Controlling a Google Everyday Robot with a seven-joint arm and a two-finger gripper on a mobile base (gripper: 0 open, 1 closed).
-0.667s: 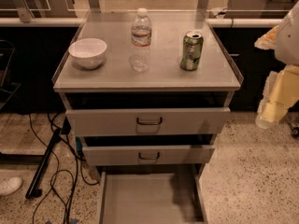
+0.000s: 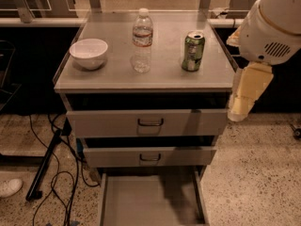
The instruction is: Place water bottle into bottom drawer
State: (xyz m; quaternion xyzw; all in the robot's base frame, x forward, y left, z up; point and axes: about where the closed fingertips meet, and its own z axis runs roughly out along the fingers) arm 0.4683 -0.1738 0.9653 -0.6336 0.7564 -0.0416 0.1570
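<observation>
The water bottle [image 2: 141, 40] stands upright on the grey cabinet top [image 2: 113, 74], between a white bowl and a green can. It is clear plastic with a white cap and a pale label band. The bottom drawer [image 2: 141, 201] is pulled out below the two upper drawers, and its flat grey floor is bare. My gripper [image 2: 245, 97] hangs off the white arm [image 2: 275, 25] at the cabinet's right edge. It is higher than the cabinet top, to the right of the can and well apart from the bottle, and it holds nothing.
A white bowl [image 2: 89, 52] sits at the top's left and a green soda can [image 2: 193, 51] at its right. The two upper drawers [image 2: 149, 122] with dark handles stand slightly open. Cables [image 2: 56, 173] and a dark stand leg lie on the floor to the left.
My arm and gripper have moved left, closer to the cabinet's right edge. The bottle, can and bowl have not moved.
</observation>
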